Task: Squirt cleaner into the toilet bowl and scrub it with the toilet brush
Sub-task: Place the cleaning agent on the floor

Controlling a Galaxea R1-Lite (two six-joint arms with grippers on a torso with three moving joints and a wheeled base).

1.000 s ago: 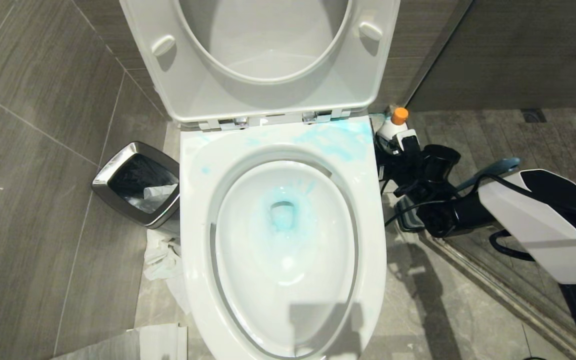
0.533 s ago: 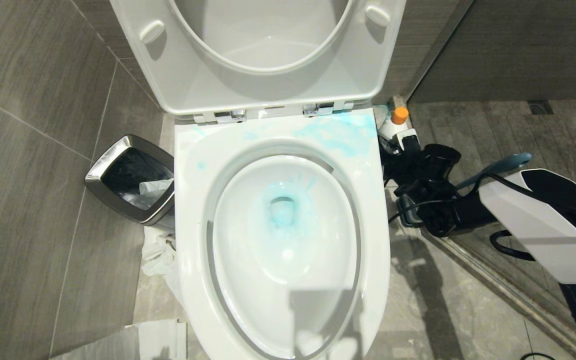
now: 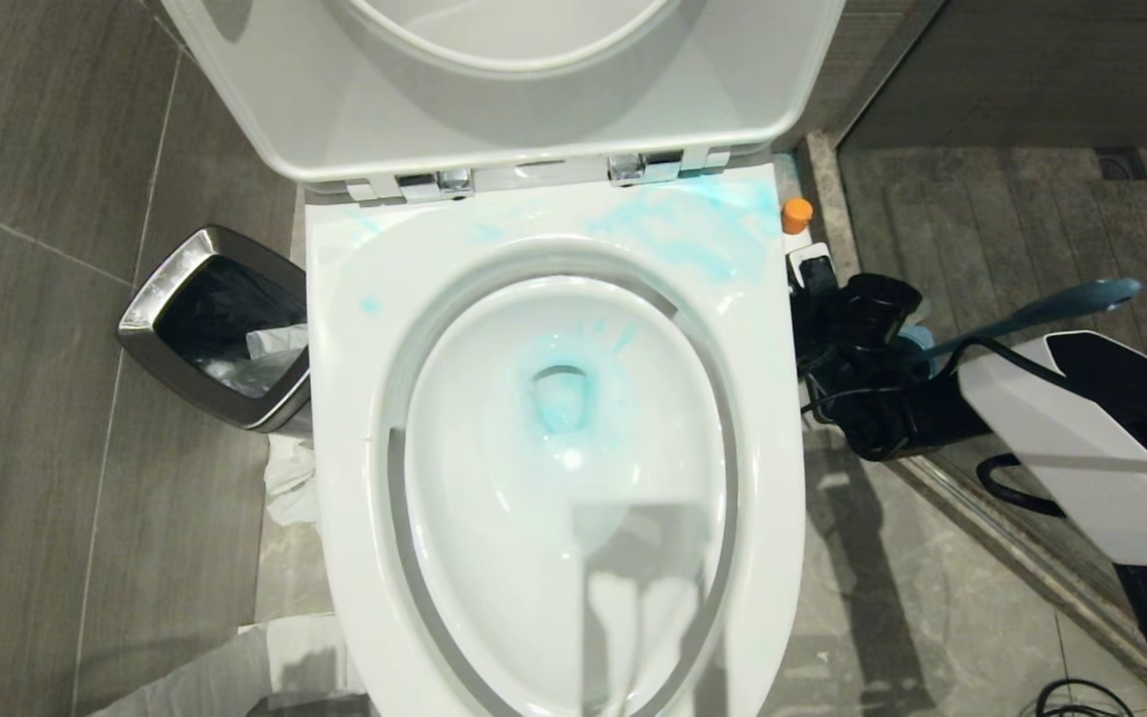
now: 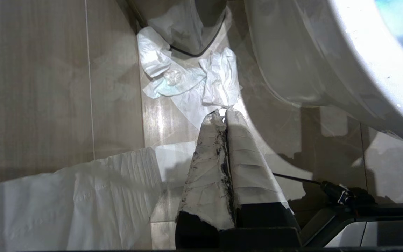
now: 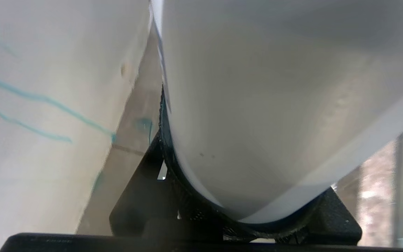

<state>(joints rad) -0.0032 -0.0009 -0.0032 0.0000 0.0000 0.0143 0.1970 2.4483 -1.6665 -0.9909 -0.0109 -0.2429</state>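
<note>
The toilet bowl [image 3: 554, 558] stands open, seat and lid up, with blue liquid round its drain and smeared on the back right rim. At that corner, low beside the toilet, my right gripper [image 3: 814, 277] is shut on the cleaner [image 3: 797, 215], whose orange cap points up. In the right wrist view the white bottle [image 5: 257, 105] fills the space between the black fingers [image 5: 152, 164]. The toilet brush [image 3: 1061, 304] shows its blue-grey handle slanting behind my right arm; its base is hidden. My left gripper [image 4: 223, 111] is shut and empty, hanging over the floor by the bowl's outer wall [image 4: 310, 70].
A steel-rimmed waste bin [image 3: 150, 314] with a black liner stands left of the toilet. Crumpled white tissue [image 4: 187, 77] lies on the floor between them, and more paper [image 4: 65, 203] near the front. A glass partition and sill [image 3: 982, 538] run along the right. Blue streaks mark the toilet's side [image 5: 30, 98].
The whole head view has shifted, so the camera has moved nearer and lower over the bowl. The right gripper still holds the bottle at the back right corner.
</note>
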